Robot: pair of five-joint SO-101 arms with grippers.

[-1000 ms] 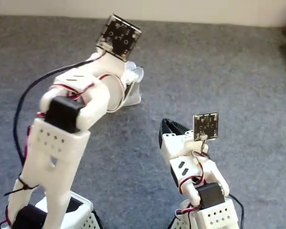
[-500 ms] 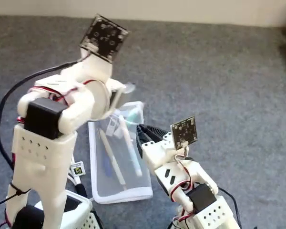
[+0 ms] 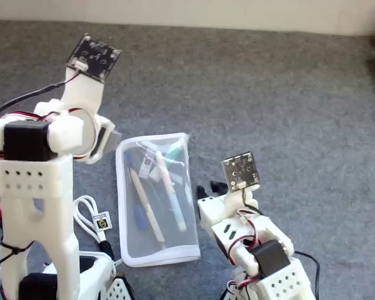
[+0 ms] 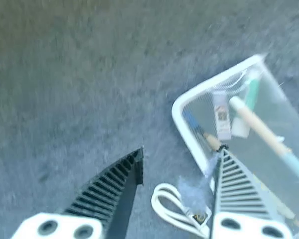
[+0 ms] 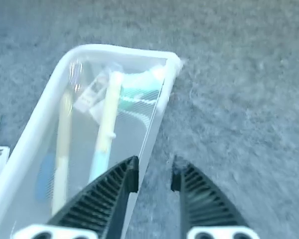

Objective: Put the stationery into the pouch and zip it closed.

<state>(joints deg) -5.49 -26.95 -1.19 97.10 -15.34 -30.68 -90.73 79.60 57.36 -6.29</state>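
Pouch (image 3: 175,242) lies flat on the table (image 3: 287,94) between your two arms, with pens (image 3: 172,195) and other stationery inside; whether its zip is fully shut is hard to tell. Your left tool (image 4: 181,152) hangs above the table just beside the pouch's far left corner, jaws wide apart and holding nothing. Your right tool (image 5: 154,162) sits low by the pouch's right edge, jaws a narrow gap apart, empty. A white cable (image 3: 87,219) lies left of the pouch.
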